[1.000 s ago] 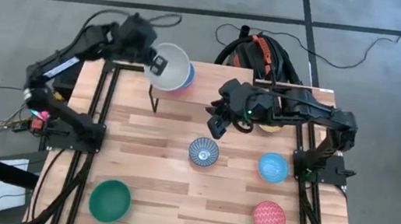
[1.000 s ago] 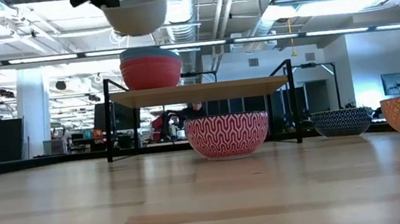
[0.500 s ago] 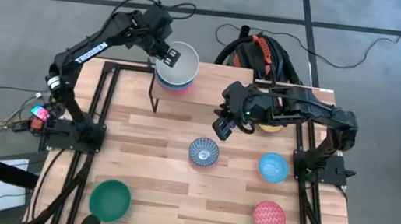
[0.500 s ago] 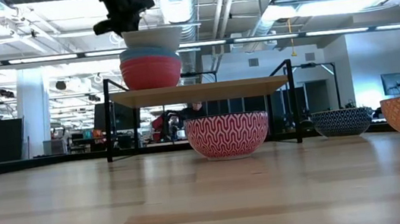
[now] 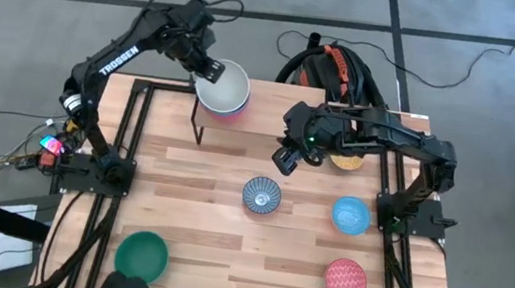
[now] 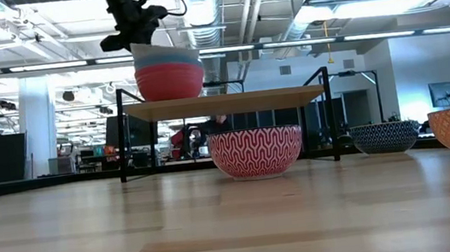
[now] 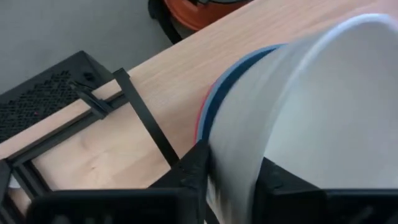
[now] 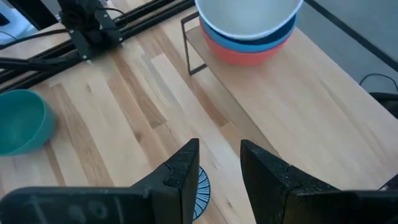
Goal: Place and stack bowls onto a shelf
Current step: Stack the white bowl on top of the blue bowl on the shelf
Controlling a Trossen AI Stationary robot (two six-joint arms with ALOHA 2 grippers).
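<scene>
At the shelf's (image 5: 268,107) left end a white bowl (image 5: 224,88) sits nested in a blue bowl (image 8: 249,38), which sits in a red bowl (image 6: 170,81). My left gripper (image 7: 233,165) is at the white bowl's far-left rim, starting to open. My right gripper (image 5: 282,160) hangs open over the table's middle, just beyond the blue-white patterned bowl (image 5: 261,195), with nothing between its fingers. The light blue bowl (image 5: 351,216), the pink-red patterned bowl (image 5: 346,281) and the green bowl (image 5: 142,255) rest on the tabletop. My left gripper has the white bowl's rim wall (image 7: 239,143) between its fingers, one finger (image 7: 273,180) inside the bowl and one outside. The fingers come slanting down from the far left. The bowl sits tilted, nested in the blue bowl on the shelf.
An orange-yellow bowl (image 5: 346,160) lies partly under my right arm at the shelf's right end. Black frame rails (image 5: 127,136) run along both table sides. Cables and an orange object (image 5: 334,69) lie beyond the far edge. Bare shelf surface shows to the right of the stack.
My left gripper has carried the white bowl down and toward the right onto the stack. The bowl hung tilted above the stack a second ago, then sat high on it, and now rests lower and tilted inside the blue bowl.
</scene>
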